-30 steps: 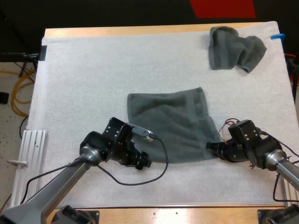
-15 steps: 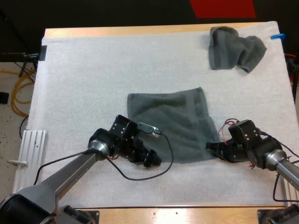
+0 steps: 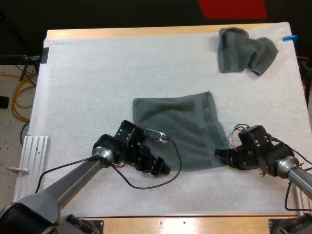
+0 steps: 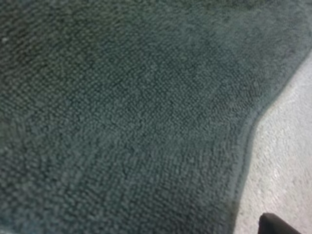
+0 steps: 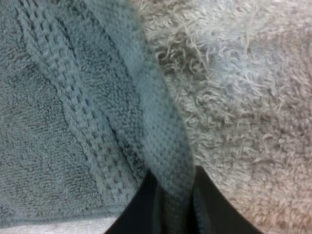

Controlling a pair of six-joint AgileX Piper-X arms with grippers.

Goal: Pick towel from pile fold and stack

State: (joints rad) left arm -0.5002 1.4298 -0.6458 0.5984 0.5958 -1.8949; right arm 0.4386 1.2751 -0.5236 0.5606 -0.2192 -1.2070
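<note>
While the right pincer (image 3: 222,154) stays clamped on the spread towel's (image 3: 180,127) near right corner, fingers (image 5: 210,214) pinching the hem from both sides, the left pincer (image 3: 161,168) has slid right to the near edge. It is open. A two-handed fold looks close. The crumpled towel (image 3: 243,48) waits at the white mat's (image 3: 97,78) far right.

Bright, even overhead light washes the white mat (image 3: 87,87); beyond its twelve o'clock edge all is dark. Faint shadows edge the towel (image 3: 185,126). The left wrist view is dimmer than the right.
</note>
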